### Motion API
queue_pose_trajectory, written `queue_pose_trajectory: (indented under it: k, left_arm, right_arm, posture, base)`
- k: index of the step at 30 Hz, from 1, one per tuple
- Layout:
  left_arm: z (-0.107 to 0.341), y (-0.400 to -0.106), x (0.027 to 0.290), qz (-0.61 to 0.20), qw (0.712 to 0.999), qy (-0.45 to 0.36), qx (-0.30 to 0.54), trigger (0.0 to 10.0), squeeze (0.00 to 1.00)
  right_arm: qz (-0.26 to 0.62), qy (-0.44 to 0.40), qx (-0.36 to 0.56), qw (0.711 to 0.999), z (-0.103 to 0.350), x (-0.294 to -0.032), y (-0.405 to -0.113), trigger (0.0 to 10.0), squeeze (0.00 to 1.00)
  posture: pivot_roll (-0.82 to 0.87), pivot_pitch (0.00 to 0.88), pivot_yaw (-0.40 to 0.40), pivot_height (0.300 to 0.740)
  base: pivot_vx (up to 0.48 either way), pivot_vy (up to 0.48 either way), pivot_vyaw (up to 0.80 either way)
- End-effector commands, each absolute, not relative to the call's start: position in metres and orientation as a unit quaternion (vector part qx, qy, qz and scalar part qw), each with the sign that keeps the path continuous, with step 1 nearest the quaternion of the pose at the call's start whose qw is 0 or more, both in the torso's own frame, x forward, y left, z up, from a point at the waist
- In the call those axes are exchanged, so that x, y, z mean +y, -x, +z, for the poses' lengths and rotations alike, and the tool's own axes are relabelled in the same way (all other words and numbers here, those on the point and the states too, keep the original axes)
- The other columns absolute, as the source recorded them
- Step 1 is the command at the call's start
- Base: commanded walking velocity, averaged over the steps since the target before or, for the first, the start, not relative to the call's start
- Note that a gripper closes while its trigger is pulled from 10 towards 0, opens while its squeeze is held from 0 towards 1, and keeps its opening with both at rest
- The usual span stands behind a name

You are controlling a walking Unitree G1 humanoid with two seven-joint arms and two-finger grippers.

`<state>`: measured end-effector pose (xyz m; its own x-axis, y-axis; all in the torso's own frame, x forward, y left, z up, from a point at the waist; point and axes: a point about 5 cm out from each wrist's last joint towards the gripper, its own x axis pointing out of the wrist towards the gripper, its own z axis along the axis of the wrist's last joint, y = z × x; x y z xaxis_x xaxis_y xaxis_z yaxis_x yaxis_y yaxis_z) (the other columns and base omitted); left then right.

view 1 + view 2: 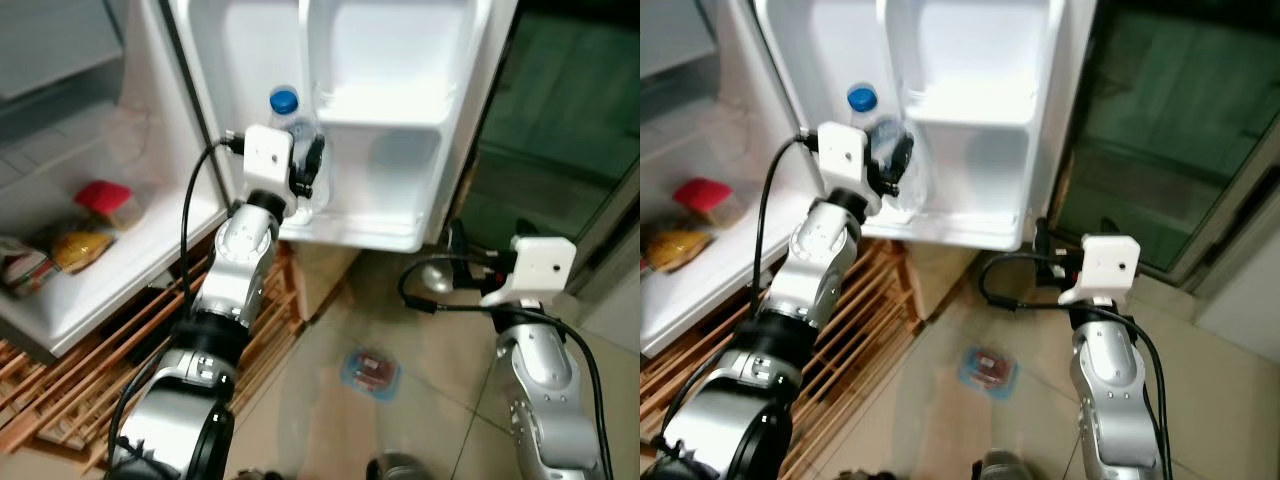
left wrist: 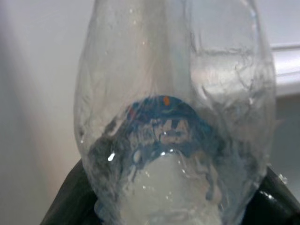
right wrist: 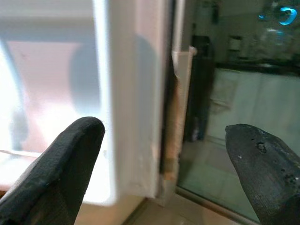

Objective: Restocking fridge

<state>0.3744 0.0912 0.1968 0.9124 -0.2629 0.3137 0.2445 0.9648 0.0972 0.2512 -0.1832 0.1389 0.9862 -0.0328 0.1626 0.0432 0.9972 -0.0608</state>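
A clear water bottle (image 1: pixel 300 128) with a blue cap stands in the lower shelf (image 1: pixel 370 235) of the open white fridge door, at its left end. My left gripper (image 1: pixel 308 172) is shut on the bottle's body. In the left wrist view the bottle (image 2: pixel 173 117) sits between the black fingers (image 2: pixel 65 201). My right gripper (image 1: pixel 458 250) is low, just right of the door's bottom corner. Its fingers (image 3: pixel 70 159) stand wide open with nothing between them, facing the door's edge (image 3: pixel 136 93).
Inside the fridge, at left, lie a red-lidded container (image 1: pixel 105 198) and a yellow bag (image 1: pixel 80 245). A wooden slatted pallet (image 1: pixel 100 370) sits under the fridge. A small wrapped packet (image 1: pixel 370 372) lies on the tiled floor. A dark glass door (image 1: pixel 560 100) is at right.
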Motion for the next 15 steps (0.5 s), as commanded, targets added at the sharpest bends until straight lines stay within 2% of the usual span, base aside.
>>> queue_pose_trajectory:
  k: [1,7,15]
  left_arm:
    - [0.207,-0.376,0.095,-0.116,0.974,-0.034,-0.191,10.0,0.00]
    - [0.201,-0.378,0.096,-0.084,0.967,-0.102,-0.219,10.0,0.00]
    - [0.185,-0.379,0.086,-0.066,0.969,-0.120,-0.205,10.0,0.00]
  right_arm:
    - [-0.018,0.024,-0.081,0.996,0.141,-0.182,-0.249,10.0,0.14]
    - [-0.022,0.030,-0.070,0.997,0.140,-0.185,-0.242,10.0,0.14]
    - [-0.027,0.058,-0.076,0.995,0.151,-0.198,-0.236,10.0,0.14]
  posture:
    - [-0.30,0.092,0.066,0.740]
    - [-0.33,0.110,0.068,0.740]
    - [-0.43,0.092,0.053,0.740]
  base:
    - [0.000,0.000,0.00]
    - [0.000,0.000,0.00]
    - [0.000,0.000,0.00]
